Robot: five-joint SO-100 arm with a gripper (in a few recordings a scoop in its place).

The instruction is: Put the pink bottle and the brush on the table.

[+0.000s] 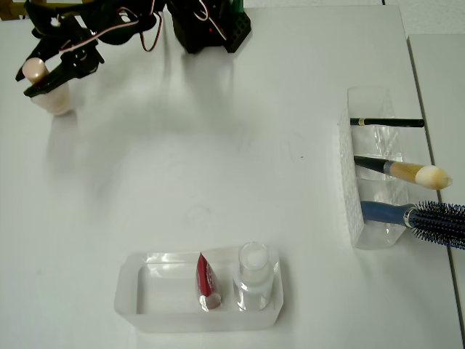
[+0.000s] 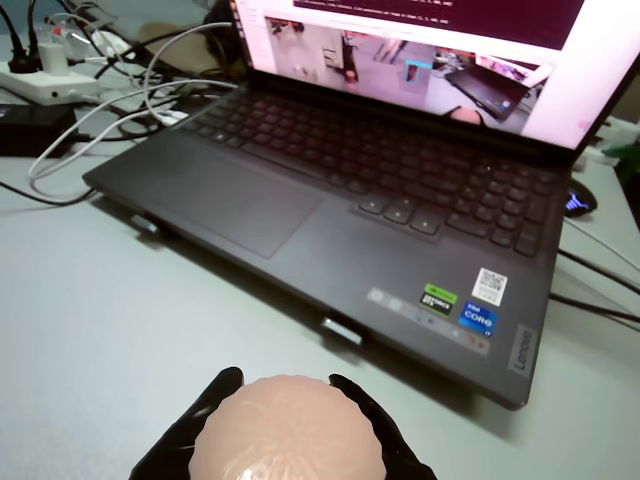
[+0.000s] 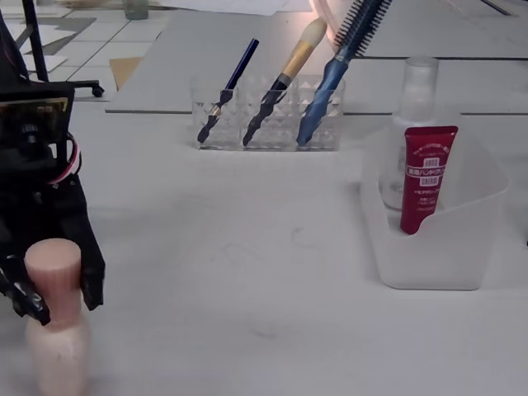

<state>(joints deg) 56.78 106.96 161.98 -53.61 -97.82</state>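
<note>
In the wrist view the pincer [image 2: 285, 435] sat at the bottom of the frame, its black fingers [image 2: 195, 425] clamped on either side of the cap of the pink bottle [image 2: 287, 440]. The fixed view showed the bottle [image 3: 54, 322] upright near the front-left corner of the surface [image 3: 247, 272], its base apparently down on the white top, though the blur there left contact unsure. The likeliest slip, as I judged it, lay in the release: the bottle was tall over a narrow foot, and if one finger dragged on the cap as the jaws parted, or the arm lifted before they were fully clear, it could have tipped and rolled.

Farther across the surface, the brush [image 3: 285, 74] leaned in the middle slot of the clear holder [image 3: 264, 132], just beside the blue hairbrush [image 3: 334, 66] and near the thin black pencil [image 3: 227, 87]. Reaching for its slim handle risked knocking a neighbour or dragging the light holder along.

A clear tray [image 3: 445, 247] with a red sachet [image 3: 422, 177] and clear bottle [image 3: 412, 107] stood well apart from both.
</note>
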